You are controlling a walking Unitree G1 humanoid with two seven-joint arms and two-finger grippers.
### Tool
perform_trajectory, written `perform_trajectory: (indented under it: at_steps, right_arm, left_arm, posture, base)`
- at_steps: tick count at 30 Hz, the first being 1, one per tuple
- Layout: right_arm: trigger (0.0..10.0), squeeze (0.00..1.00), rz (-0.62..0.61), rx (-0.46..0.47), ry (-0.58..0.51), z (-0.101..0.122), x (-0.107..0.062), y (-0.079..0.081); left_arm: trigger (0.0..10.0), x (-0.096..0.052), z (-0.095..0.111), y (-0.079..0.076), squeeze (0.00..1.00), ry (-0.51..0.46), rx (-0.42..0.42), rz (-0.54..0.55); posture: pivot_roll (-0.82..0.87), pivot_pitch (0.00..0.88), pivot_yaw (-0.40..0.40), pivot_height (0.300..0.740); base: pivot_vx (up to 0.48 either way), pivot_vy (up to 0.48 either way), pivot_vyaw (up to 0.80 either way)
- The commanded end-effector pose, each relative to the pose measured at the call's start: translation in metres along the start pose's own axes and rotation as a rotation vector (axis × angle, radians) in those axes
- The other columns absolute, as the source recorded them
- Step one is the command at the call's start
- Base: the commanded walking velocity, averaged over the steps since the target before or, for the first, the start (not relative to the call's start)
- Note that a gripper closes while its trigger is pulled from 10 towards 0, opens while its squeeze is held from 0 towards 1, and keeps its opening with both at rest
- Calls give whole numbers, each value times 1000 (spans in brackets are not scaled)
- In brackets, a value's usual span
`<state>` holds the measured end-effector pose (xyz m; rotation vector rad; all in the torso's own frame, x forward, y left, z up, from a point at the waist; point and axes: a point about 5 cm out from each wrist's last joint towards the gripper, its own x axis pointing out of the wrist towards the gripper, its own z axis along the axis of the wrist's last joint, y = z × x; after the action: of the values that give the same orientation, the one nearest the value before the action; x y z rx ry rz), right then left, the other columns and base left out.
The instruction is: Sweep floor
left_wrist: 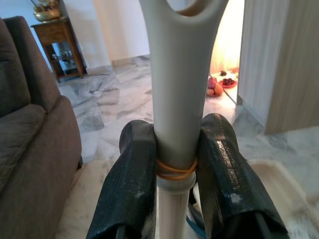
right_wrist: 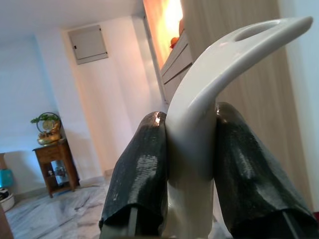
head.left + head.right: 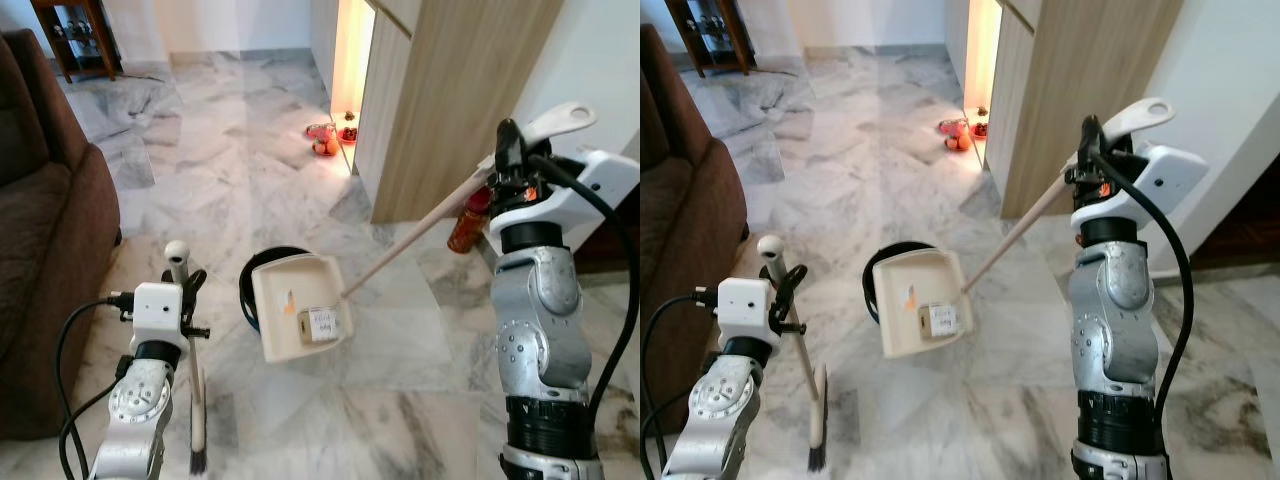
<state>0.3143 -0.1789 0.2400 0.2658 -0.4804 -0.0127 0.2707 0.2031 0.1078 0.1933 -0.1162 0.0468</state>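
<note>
Two grippers (clamped), broom [image 3: 196, 400], dustpan [image 3: 298, 320]

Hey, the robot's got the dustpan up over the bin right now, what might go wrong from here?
1. The small box lies at the low end of the dustpan, which only partly overlaps the dark bin, so it may drop onto the marble floor.
2. The right gripper holds the long handle at its far end, so the pan may swing.
3. The left gripper holds the broom near the bin and may knock it.
</note>
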Motion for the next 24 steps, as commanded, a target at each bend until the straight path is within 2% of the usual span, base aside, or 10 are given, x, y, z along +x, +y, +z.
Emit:
perform_trajectory:
  at_steps: [1, 16, 20, 24]
  right_arm:
    - [10000, 0, 27, 14, -117, 23, 4, 10]
    - [10000, 0, 52, 11, -109, 20, 4, 15]
    - [10000, 0, 59, 13, -112, 20, 4, 15]
    - [10000, 0, 65, 21, -111, 20, 3, 16]
  left_arm:
    - [10000, 2, 13, 3, 0, -73, 20, 16]
    - [10000, 2, 13, 3, 0, -78, 26, 29]
    - [10000, 2, 14, 3, 0, -81, 26, 31]
    - [10000, 3, 15, 4, 0, -84, 27, 36]
  posture:
    - [77, 48, -37, 740]
    - [82, 48, -37, 740]
    - [81, 48, -38, 740]
    - [82, 48, -39, 740]
  base:
    - [398, 0, 0]
    - [412, 0, 0]
    - [412, 0, 425]
    - [412, 0, 0]
